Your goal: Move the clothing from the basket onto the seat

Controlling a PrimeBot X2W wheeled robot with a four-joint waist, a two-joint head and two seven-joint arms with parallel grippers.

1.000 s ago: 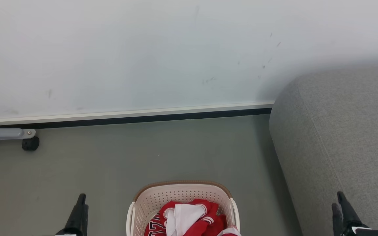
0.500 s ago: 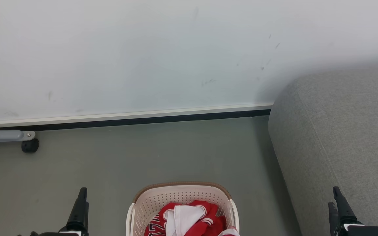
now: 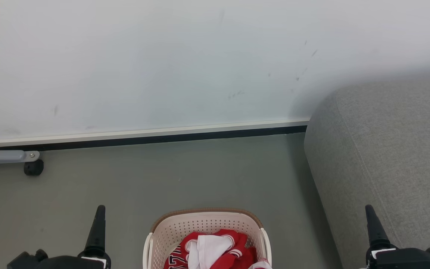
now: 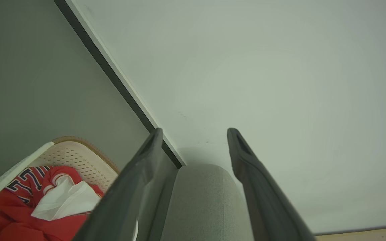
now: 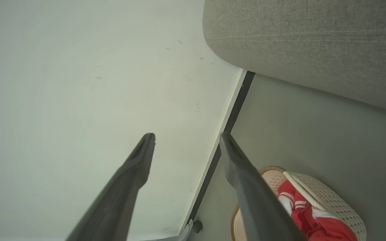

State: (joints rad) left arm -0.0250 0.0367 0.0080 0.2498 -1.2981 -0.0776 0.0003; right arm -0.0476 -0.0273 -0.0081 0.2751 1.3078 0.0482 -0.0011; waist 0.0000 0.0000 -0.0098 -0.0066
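Below, grey floor (image 3: 200, 175) under scuffed pale wall (image 3: 162, 67); left pincer (image 4: 194, 131) and right pincer (image 5: 187, 135) both agape, empty

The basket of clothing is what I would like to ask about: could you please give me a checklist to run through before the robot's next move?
1. The clothing lies inside the basket: ok.
2. The left gripper is open, with nothing between its fingers: ok.
3. The right gripper is open, with nothing between its fingers: ok.
4. Both grippers hang apart from the basket, one on each side of it in the head view: ok.
5. The visible part of the seat is bare and ready to take a garment: ok.
6. How many garments there are, and whether they are tangled: cannot tell.
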